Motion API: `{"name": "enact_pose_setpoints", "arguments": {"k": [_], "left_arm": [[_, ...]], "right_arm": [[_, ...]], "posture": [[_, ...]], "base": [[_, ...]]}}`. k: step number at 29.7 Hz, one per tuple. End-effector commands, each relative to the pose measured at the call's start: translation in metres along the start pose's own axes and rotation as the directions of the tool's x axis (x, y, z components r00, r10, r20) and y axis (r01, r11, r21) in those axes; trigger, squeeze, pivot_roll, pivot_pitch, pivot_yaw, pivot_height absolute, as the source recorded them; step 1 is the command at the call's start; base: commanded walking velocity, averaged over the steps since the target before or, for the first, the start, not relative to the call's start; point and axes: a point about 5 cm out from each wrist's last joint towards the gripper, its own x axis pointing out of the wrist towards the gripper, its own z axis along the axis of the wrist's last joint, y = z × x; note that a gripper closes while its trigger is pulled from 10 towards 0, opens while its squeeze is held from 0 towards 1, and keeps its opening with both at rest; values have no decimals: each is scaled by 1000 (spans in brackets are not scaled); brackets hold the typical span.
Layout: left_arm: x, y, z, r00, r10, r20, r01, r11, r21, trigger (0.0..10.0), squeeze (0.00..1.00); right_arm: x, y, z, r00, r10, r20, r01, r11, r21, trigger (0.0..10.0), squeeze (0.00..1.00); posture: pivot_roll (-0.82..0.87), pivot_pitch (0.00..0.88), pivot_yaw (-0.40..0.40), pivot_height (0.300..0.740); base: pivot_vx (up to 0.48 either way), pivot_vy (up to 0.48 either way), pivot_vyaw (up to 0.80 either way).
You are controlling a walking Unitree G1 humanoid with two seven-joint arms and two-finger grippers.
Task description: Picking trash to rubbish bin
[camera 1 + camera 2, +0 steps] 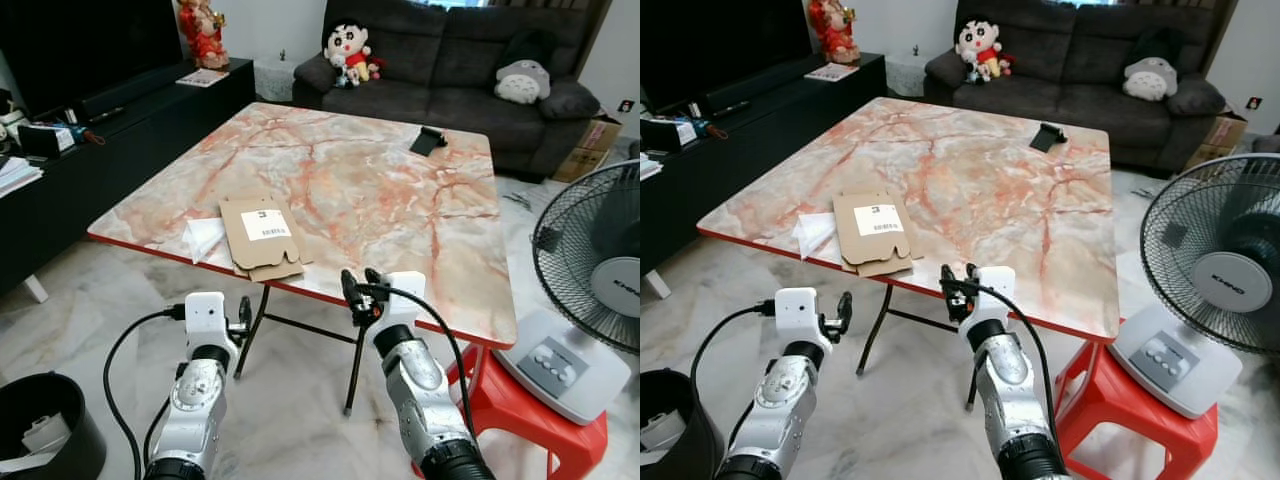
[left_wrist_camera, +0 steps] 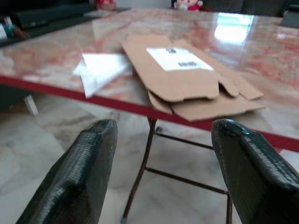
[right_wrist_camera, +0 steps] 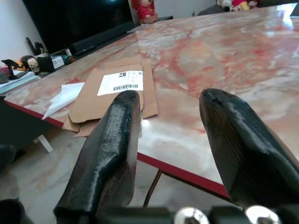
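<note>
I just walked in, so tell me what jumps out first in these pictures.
A flattened cardboard box lies at the near edge of the marble table, a white wrapper touching its left side. Both hands, left hand and right hand, are open, the left just short of that edge and the right reaching just over it. A black bin stands on the floor, lower left.

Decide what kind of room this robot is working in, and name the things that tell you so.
Most likely a home living room: a dark sofa with plush toys, a low black TV cabinet, and a standing fan beside the marble-patterned folding table.
</note>
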Motion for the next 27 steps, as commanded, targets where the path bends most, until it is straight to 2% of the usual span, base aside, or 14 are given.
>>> {"name": "enact_pose_setpoints", "arguments": {"k": [1,4,17,27], "left_arm": [[0,-1,4,1000,5,27,-5,1000,10,10000,0],[1,-5,10,998,-1,58,-1,1000,31,10000,0],[2,-4,16,996,9,92,-14,998,57,10000,0],[2,-12,30,986,-23,166,10,997,79,10000,0]], "right_arm": [[1,3,0,1000,17,-3,-17,1000,-15,10000,0],[2,6,2,999,36,9,-35,999,-37,10000,0],[2,5,2,999,36,9,-36,999,-33,10000,0],[2,3,3,999,28,17,-28,999,-15,10000,0]], "posture": [[19,61,-36,740],[19,60,-35,740],[19,59,-34,740],[18,57,-36,740]], "base": [[356,0,0],[355,0,0],[355,0,0],[345,0,0]]}}
